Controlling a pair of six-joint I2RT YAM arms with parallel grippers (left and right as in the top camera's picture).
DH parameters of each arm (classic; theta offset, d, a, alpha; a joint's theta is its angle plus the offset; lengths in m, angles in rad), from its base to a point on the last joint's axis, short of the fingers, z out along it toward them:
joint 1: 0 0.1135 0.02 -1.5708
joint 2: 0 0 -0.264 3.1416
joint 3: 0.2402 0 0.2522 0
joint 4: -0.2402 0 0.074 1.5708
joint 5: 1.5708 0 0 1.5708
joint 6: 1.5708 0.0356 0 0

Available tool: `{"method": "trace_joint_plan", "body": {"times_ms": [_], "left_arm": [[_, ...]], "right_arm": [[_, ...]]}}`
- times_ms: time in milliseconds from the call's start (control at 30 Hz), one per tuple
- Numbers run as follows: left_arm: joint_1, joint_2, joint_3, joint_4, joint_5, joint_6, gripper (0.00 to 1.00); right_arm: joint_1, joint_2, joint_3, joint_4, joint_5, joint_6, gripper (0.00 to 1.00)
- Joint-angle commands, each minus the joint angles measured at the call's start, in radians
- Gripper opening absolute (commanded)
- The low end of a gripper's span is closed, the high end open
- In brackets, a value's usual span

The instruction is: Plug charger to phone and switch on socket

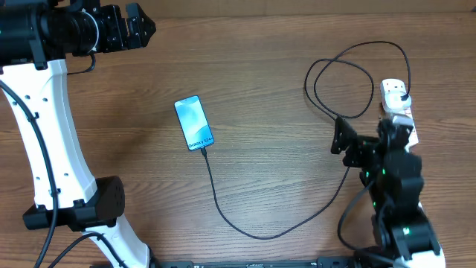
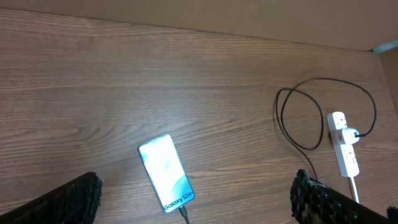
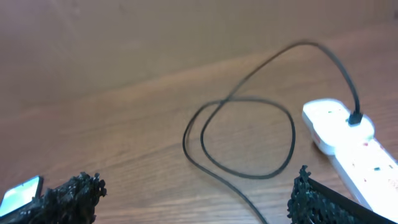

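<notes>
The phone (image 1: pixel 193 123) lies screen up and lit, left of the table's middle. The charger's (image 1: pixel 260 234) connector tip sits in the phone's near end (image 2: pixel 184 213). Its black cable curves right, loops (image 3: pixel 249 140), and ends in a black plug (image 3: pixel 356 117) seated in the white socket (image 2: pixel 343 146) at the right. My left gripper (image 1: pixel 140 26) is open, high at the back left, well away from the phone (image 2: pixel 165 173). My right gripper (image 1: pixel 342 138) is open, left of the socket (image 1: pixel 394 95), above the cable and holding nothing.
The right arm's body (image 1: pixel 394 186) covers the near part of the socket and its cord. The left arm's white base (image 1: pixel 67 201) stands at the near left. The wooden table (image 1: pixel 282 149) reaches a wall edge at the back.
</notes>
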Motion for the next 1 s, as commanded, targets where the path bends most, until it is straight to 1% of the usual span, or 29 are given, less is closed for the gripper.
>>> {"method": "trace_joint_plan", "body": {"times_ms": [0,67,133,300,400,500,800,967], "left_arm": [[-0.007,0.002,0.007,0.003,-0.003,0.008,0.99],[-0.007,0.002,0.007,0.002,-0.003,0.008,1.0],[-0.007,0.002,0.007,0.003,-0.003,0.008,1.0],[-0.007,0.002,0.007,0.003,-0.003,0.008,1.0],[-0.007,0.002,0.007,0.003,-0.003,0.008,1.0],[-0.007,0.002,0.007,0.003,-0.003,0.008,1.0],[-0.007,0.002,0.007,0.003,-0.003,0.008,1.0],[-0.007,0.002,0.007,0.002,-0.003,0.008,1.0]], "right_arm": [[0.003,-0.103,-0.103,0.085,-0.014,-0.094,1.0],[-0.004,-0.167,-0.167,0.142,-0.066,-0.15,1.0],[-0.016,-0.229,-0.218,0.163,-0.106,-0.178,1.0],[-0.046,-0.375,-0.313,0.163,-0.124,-0.18,1.0],[-0.072,-0.433,-0.351,0.168,-0.147,-0.179,1.0],[-0.094,-0.471,-0.381,0.175,-0.182,-0.18,1.0],[-0.1,-0.564,-0.485,0.22,-0.191,-0.168,1.0],[-0.1,-0.596,-0.488,0.199,-0.19,-0.169,1.0]]}}
